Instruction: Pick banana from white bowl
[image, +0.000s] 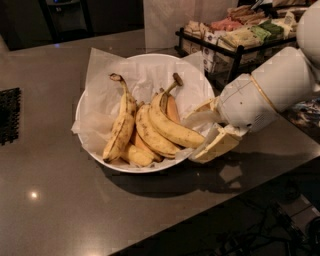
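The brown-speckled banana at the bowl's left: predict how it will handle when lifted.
Heavy speckling on the banana suggests softness; it may bruise if squeezed hard. Its curve, resting on neighbours and crinkled paper, may let it rock or slide. The gripper sits open at the white bowl's right rim.

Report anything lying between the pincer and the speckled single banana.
The pincer sits open at the white bowl's rim; the cleaner joined bananas lie between it and the speckled banana beyond them.

light: dim, from above | glare: spot on table (50, 215) front-left | shadow: under white bowl (131, 170) and jaws at its right rim
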